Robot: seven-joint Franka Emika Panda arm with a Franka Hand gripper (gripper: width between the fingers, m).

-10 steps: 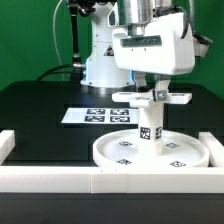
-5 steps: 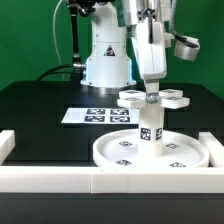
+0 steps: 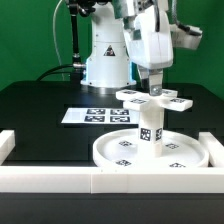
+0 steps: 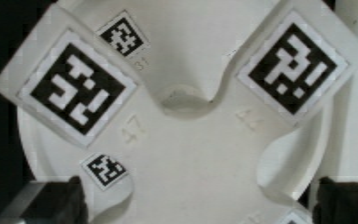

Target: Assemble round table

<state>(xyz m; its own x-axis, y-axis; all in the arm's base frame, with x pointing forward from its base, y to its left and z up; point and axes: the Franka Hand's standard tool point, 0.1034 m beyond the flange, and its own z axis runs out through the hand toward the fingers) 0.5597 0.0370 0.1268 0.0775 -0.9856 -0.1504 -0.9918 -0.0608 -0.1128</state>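
The round disc (image 3: 180,152) lies flat on the black table. The short post (image 3: 150,128) stands upright at the disc's centre. The lobed foot piece (image 3: 150,98) sits level on top of the post. My gripper (image 3: 152,88) reaches down from above and is open at the foot piece's narrow middle. In the wrist view the foot piece (image 4: 185,120) fills the picture with its tags. The dark fingers (image 4: 51,203) stand apart on both sides of it, and my gripper (image 4: 194,205) spans its waist. The post is hidden there, but the disc shows.
The marker board (image 3: 92,116) lies behind the disc toward the exterior view's left. White barrier bars run along the front (image 3: 100,181) and at both sides (image 3: 8,146). The robot base (image 3: 105,60) stands behind.
My gripper has turned about its vertical axis, and the foot piece has turned with it on top of the post. The disc and post stay where they were.
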